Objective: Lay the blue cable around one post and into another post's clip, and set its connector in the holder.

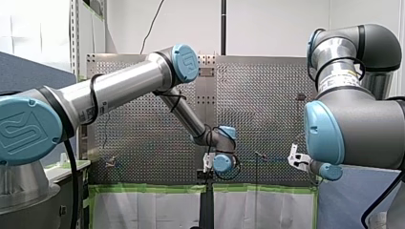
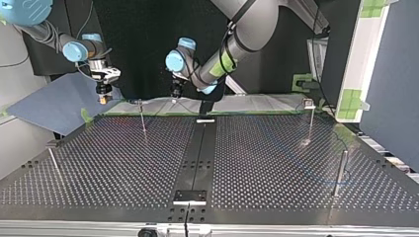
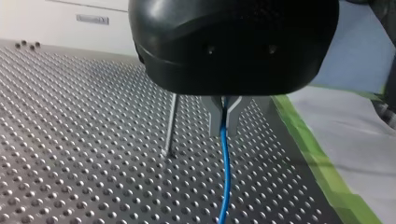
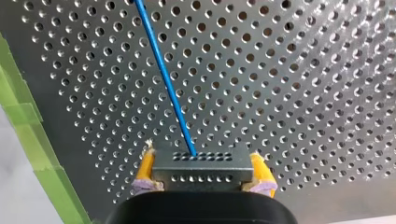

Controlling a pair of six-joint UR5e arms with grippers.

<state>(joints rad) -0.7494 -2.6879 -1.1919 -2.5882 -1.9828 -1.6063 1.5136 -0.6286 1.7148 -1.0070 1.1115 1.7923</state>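
Left wrist view: slim upright metal post [image 3: 170,123] just beside my left gripper [image 3: 224,112], whose metal fingers pinch the thin blue cable [image 3: 225,163]; my right gripper [image 4: 203,174], yellow-padded, clamps the dark grey rectangular connector [image 4: 203,163]; both arms point downward near the far edge in the top view; grey perforated metal table [image 2: 272,158], green tape border [image 3: 317,163].

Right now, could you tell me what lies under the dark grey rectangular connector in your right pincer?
The perforated metal table, with the thin blue cable leading from the dark grey rectangular connector over it. The patch directly underneath is hidden by the connector itself.
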